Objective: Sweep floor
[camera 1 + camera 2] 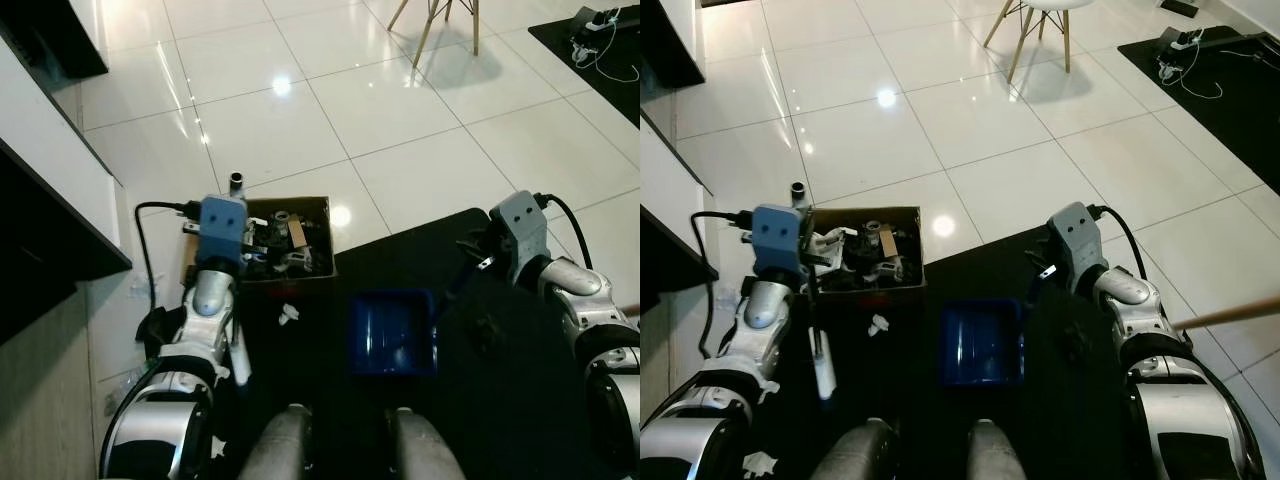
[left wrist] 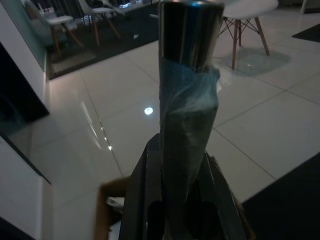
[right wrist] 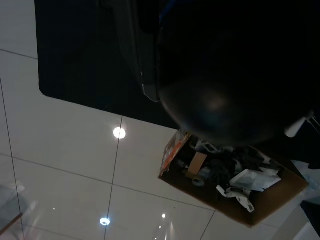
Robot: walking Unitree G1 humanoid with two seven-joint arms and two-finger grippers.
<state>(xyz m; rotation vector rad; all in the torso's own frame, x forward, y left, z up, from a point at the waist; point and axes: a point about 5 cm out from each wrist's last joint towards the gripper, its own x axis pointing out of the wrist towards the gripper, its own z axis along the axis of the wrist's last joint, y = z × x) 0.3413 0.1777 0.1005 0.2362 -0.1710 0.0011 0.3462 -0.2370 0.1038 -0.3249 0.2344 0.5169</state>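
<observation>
Silver, tape-wrapped broom handle (image 2: 187,100) is standing upright, its long axis near vertical, with the left gripper (image 2: 182,200) clamping it above the cardboard box (image 1: 285,240). Right gripper (image 1: 475,262) is hanging beside the blue dustpan (image 1: 390,330); its fingers can't be made out.

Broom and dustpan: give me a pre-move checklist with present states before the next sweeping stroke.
1. Left gripper shut on the broom handle: ok, its black fingers sit on both sides of the taped pole.
2. Right gripper holds the blue dustpan: cannot tell, its fingers are lost against the dark.
3. Dustpan on the black mat between the arms: ok.
4. Debris to sweep located: ok, a white scrap lies on the mat left of the dustpan.
5. Cardboard box of clutter close ahead of the left arm: not ok, it may obstruct the stroke.
</observation>
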